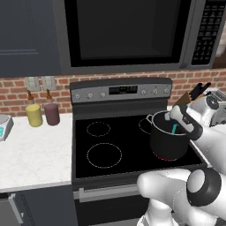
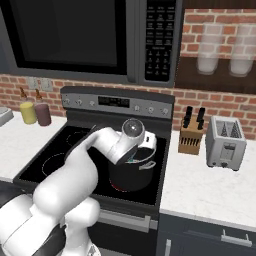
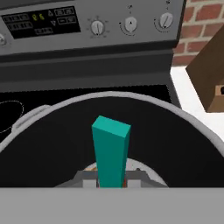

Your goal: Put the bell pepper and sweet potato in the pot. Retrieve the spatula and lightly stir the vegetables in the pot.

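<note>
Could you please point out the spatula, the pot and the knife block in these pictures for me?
spatula (image 3: pixel 111 151): hand view, on the teal handle.
pot (image 1: pixel 167 143): left base view, on the dark side wall.
knife block (image 2: pixel 190 140): right base view, on the wooden front face.

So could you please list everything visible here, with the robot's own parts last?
pot: one, dark grey, front right burner of the stove
spatula: one, teal handle, standing in the pot, head hidden
stove: one, black top
microwave: one, dark, above the stove
canisters: two, yellow and maroon, left counter by the wall
knife block: one, brown, right counter
toaster: one, silver, right of the knife block
jars: two, clear, shelf upper right
scale: one, grey, far left counter
claw: one, shut on the spatula handle, over the pot
</note>
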Tool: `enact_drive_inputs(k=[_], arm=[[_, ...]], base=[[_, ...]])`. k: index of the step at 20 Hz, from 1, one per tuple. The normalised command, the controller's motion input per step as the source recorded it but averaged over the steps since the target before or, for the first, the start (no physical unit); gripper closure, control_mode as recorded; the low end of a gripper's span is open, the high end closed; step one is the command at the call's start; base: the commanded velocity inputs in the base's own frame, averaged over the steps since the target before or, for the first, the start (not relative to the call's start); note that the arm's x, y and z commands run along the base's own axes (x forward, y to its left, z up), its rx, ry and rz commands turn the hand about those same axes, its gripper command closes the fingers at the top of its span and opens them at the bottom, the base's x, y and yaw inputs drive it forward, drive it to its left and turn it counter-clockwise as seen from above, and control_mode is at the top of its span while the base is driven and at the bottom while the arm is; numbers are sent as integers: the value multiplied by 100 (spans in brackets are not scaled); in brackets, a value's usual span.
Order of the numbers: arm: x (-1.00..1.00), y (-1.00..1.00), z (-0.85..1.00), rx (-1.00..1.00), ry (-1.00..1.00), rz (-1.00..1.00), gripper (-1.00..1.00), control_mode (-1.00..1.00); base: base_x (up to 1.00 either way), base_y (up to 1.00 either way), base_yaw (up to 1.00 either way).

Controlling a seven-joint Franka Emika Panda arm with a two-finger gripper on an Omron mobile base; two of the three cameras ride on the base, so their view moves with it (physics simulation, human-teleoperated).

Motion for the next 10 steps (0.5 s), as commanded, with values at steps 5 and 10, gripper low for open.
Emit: enact_drive_inputs(k=[5, 10], arm=[[31, 0, 3, 2, -17, 0, 100, -100], [-2, 0, 25, 1, -21, 0, 100, -100]], base=[[0, 0, 0], [0, 0, 0]])
